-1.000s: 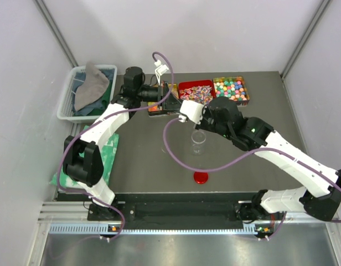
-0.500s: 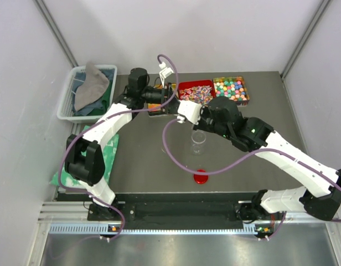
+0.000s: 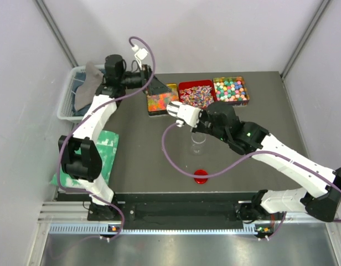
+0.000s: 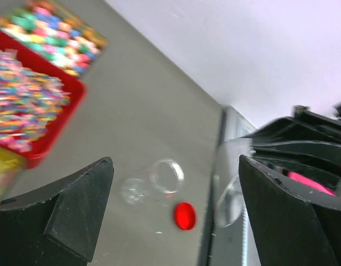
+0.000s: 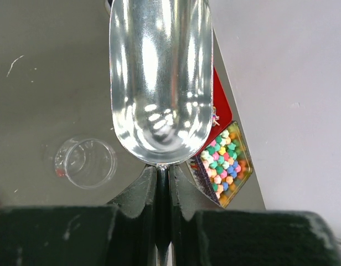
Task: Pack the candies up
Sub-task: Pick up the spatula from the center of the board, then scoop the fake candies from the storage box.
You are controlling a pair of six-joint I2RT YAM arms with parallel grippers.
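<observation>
**A:** Where does it stand?

**B:** Your right claw (image 5: 163, 194) is pinched on the handle of the scoop (image 5: 159, 77), and the bowl is bare. Your left claw (image 3: 155, 87) is spread wide with nothing in it, up over the left end of the trays (image 3: 196, 82). The candies (image 3: 197, 92) lie in those three trays along the back of the table (image 3: 143, 149). The jar (image 3: 199, 141) stands upright mid-table, close under your right arm, and looks empty. The lid (image 3: 201, 177) lies apart from it, nearer you.

**A:** So what's the step?

**B:** Loading the scoop, I'd say. Swing it back to a tray, lay the lip low and flat, and push through the heap rather than stabbing down. Take a modest load, because small pieces will likely roll off a heaped bowl on the way.

**A:** And the pour?

**B:** Keep the bowl level until its lip is over the jar mouth, then tip slowly. The jar looks light, so a knock could topple it. Get your left arm out of the scoop's way, or bring it down to steady the jar.
</observation>
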